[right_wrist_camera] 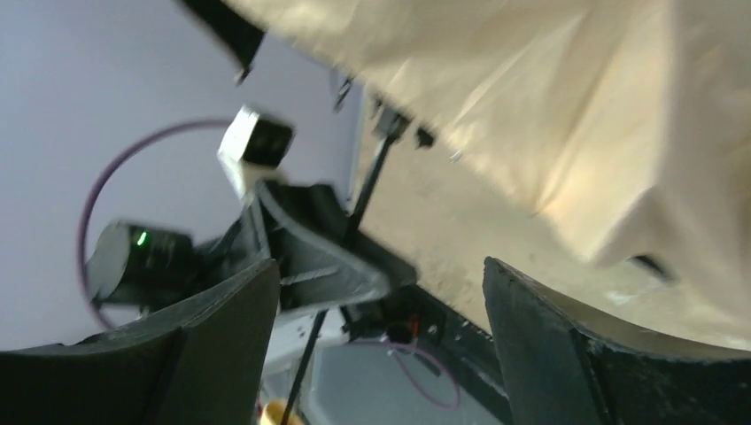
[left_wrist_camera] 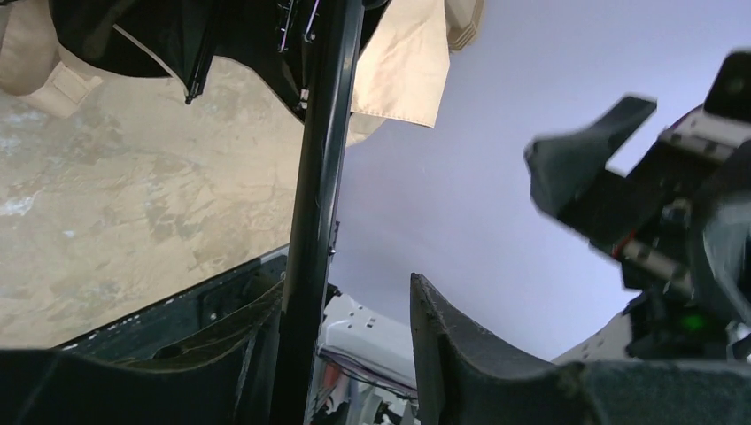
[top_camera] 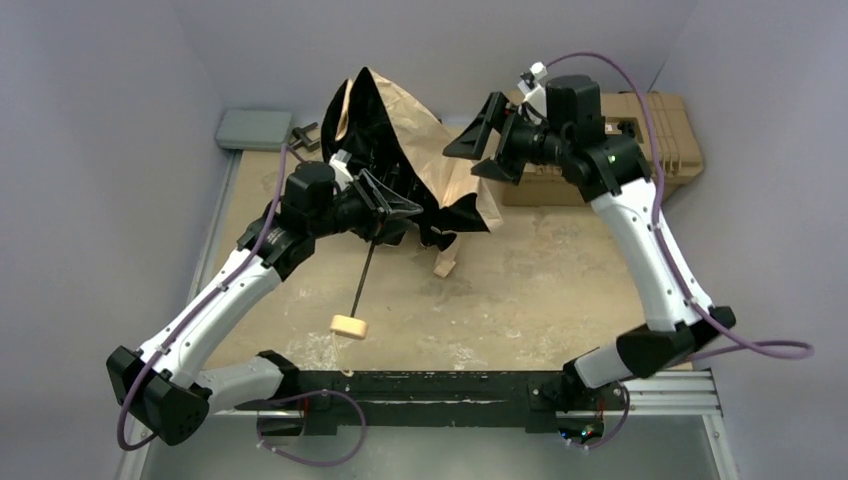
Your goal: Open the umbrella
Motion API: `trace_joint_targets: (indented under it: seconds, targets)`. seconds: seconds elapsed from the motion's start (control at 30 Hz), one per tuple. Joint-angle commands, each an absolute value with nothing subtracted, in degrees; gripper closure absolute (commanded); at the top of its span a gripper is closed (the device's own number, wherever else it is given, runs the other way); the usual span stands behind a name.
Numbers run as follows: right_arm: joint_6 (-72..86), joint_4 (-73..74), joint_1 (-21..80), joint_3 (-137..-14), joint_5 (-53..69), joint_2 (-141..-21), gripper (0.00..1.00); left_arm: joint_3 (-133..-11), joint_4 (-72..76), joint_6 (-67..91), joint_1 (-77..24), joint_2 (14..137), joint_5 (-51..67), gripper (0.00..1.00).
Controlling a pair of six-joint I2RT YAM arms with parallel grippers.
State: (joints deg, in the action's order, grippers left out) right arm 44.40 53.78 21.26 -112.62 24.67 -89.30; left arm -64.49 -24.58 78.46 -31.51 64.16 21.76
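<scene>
Pale lavender walls [top_camera: 120,100] are boxing in a worn sandy table [top_camera: 560,290], and left of its middle the left gripper [top_camera: 395,210] is sitting with its jaws partly apart around the thin black shaft [left_wrist_camera: 319,159] of the umbrella [top_camera: 380,130]. The shaft is leaning on one finger and showing a gap to the other, so this is looking like a loose cage rather than a firm clamp, probably meant to steady the stem while the top gets worked. From there the shaft is slanting down toward the near edge, ending in the cream handle [top_camera: 349,325], while the canopy [top_camera: 440,140] is rising behind, half bunched and not yet spread, with black underside facing left and tan cloth draping right. A tan strap [top_camera: 445,262] is dangling to the table. Just right of the cloth the right gripper [top_camera: 465,160] is hovering with jaws wide and nothing between them, seemingly placed to take fabric or ribs. Farther right a toolbox [top_camera: 650,140] is lying, and a grey-blue pouch [top_camera: 255,128] is lying far left. Only the top view is showing the handle and whole canopy; the left wrist view alone is revealing the gap at the shaft; the blurred right wrist view is confirming empty jaws with tan cloth just beyond.
</scene>
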Motion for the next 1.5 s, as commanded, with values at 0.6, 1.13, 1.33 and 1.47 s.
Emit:
trace_joint_targets:
  seconds: [0.6,1.13,1.33,1.47]
  targets:
    - [66.4,19.7,33.8,-96.2,25.2,-88.9,0.38,-65.9,-4.4,75.3,-31.2,62.4,31.5,1.00]
    - [64.6,18.5,36.1,-101.6,27.6,-92.9,1.00,-68.3,-12.6,66.2,-32.1,62.8,33.6,0.18]
    - [61.7,21.6,36.0,-104.4,32.3,-92.3,1.00,-71.0,-25.6,56.0,-31.5,60.8,27.1,0.00]
    - [60.3,23.2,36.0,-105.6,33.7,-92.3,1.00,-71.6,-28.1,52.4,-31.4,60.7,24.7,0.13]
